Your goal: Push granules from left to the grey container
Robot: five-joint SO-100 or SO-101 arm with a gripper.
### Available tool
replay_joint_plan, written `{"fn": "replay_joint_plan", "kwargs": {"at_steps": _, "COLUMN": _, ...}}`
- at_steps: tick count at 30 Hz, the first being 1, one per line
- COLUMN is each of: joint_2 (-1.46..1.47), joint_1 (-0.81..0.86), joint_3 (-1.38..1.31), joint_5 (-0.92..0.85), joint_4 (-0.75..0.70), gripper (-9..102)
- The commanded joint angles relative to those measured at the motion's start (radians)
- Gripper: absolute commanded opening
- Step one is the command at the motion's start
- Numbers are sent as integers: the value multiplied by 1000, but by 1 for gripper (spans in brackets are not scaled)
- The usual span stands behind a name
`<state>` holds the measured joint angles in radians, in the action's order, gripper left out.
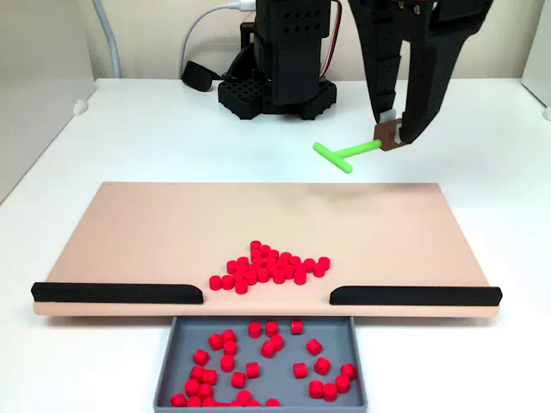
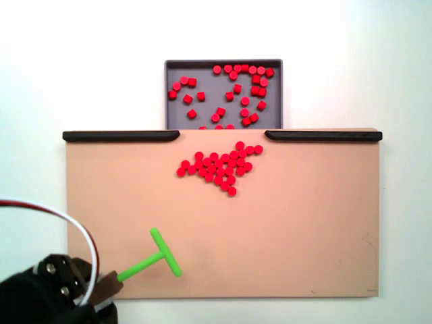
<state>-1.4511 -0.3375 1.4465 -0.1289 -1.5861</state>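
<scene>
Arm [image 1: 413,52]: matte black plastic; perforated black base [image 1: 275,90]; white and red cables [image 2: 61,216]; white-padded fingers [image 1: 394,133].

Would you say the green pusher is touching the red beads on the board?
Apart. In a fixed view from above, the green pusher sits near the board's lower left, with bare board between it and the red beads.

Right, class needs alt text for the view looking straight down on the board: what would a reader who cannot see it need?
A cluster of red granules lies on a tan board just before the gap between two black strips, with more granules already in the grey container beyond. At lower left, the gripper holds a green T-shaped pusher away from the pile.
</scene>
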Motion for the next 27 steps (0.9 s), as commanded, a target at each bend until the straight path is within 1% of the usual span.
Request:
{"fn": "replay_joint_plan", "kwargs": {"at_steps": 1, "joint_2": 44, "joint_1": -12, "joint_3": -127, "joint_5": 58, "joint_4": 2, "gripper": 0}}
{"fn": "replay_joint_plan", "kwargs": {"at_steps": 14, "joint_2": 284, "joint_1": -11, "joint_3": -436, "joint_5": 279, "joint_4": 2, "gripper": 0}}
{"fn": "replay_joint_plan", "kwargs": {"at_steps": 19, "joint_2": 399, "joint_1": 3, "joint_3": -558, "joint_5": 327, "joint_4": 2, "gripper": 0}}
{"fn": "replay_joint_plan", "kwargs": {"at_steps": 27, "joint_2": 472, "joint_1": 23, "joint_3": -589, "joint_5": 368, "joint_4": 2, "gripper": 0}}
